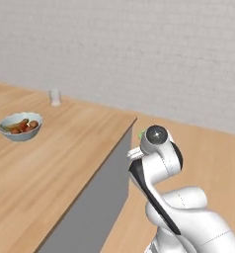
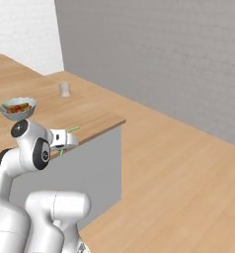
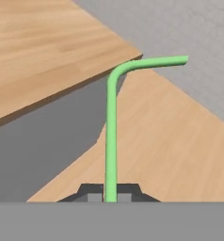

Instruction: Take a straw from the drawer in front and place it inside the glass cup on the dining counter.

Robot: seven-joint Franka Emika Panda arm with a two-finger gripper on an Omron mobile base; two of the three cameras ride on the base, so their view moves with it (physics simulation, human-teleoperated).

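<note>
My gripper (image 3: 110, 195) is shut on the green straw (image 3: 111, 132), which runs straight up from the fingers and bends sideways at its far end. In the right base view the gripper (image 2: 70, 140) hangs just off the near corner of the dining counter (image 2: 90, 116), with the straw (image 2: 73, 130) sticking out above and below it. A green tip of the straw (image 1: 141, 134) peeks out beside the wrist. The glass cup (image 1: 55, 97) (image 2: 64, 89) stands upright far back on the light wood top (image 1: 65, 148). The drawer is out of view.
A pale fruit bowl (image 1: 20, 126) (image 2: 18, 107) sits on the counter, nearer than the cup. The counter's grey side (image 1: 97, 202) (image 3: 43, 155) drops to a wooden floor (image 2: 178, 168). A grey brick wall (image 1: 139, 54) closes the back.
</note>
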